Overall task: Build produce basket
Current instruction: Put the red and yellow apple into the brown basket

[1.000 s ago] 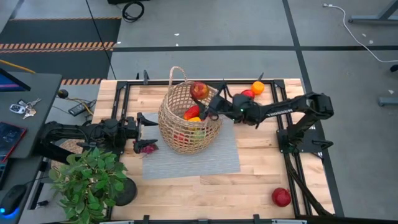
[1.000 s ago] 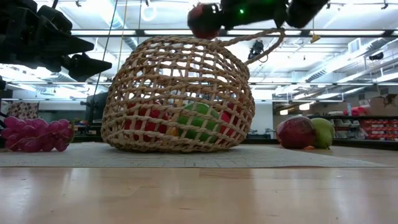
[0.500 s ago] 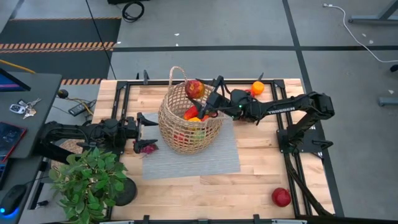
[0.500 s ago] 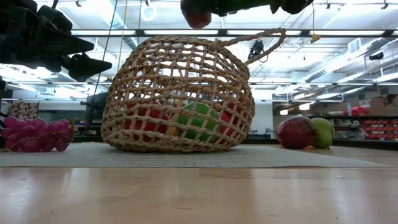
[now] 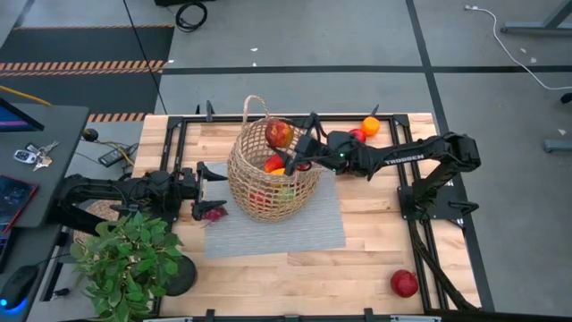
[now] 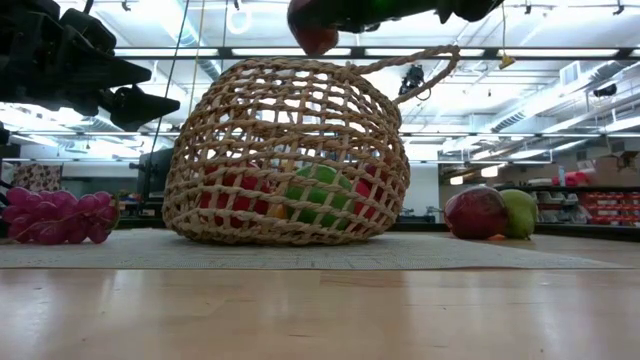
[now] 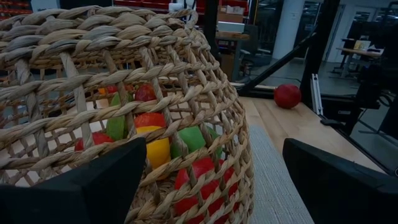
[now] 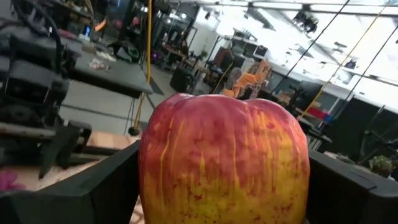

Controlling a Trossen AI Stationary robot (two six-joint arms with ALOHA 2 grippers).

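You can read white lettering, "TROSSEN", along the right arm's forearm in the high view; no other writing is legible.

The basket [image 5: 271,174] you are filling is a round tan wicker one with an open weave and a thin loop handle, standing on a grey mat [image 5: 286,228] on the wooden counter [image 5: 357,259]. Through its weave in the left wrist view you see red, yellow and green pieces [image 7: 155,146] already inside.

Your right gripper [image 5: 288,141] hangs over the basket's open mouth with its jaws closed on a red-and-yellow streaked apple [image 8: 224,162], which fills the space between the two fingers in the right wrist view. From the low view the apple sits just above the rim, apart from it.

Your left gripper [image 5: 207,174] waits beside the basket with jaws spread wide, holding nothing. Purple grapes [image 5: 212,213] lie just below it at the mat's edge.

An orange [image 5: 370,126] and a red piece [image 5: 356,135] rest behind the right arm; another red fruit [image 5: 404,283] lies well apart near the front corner.
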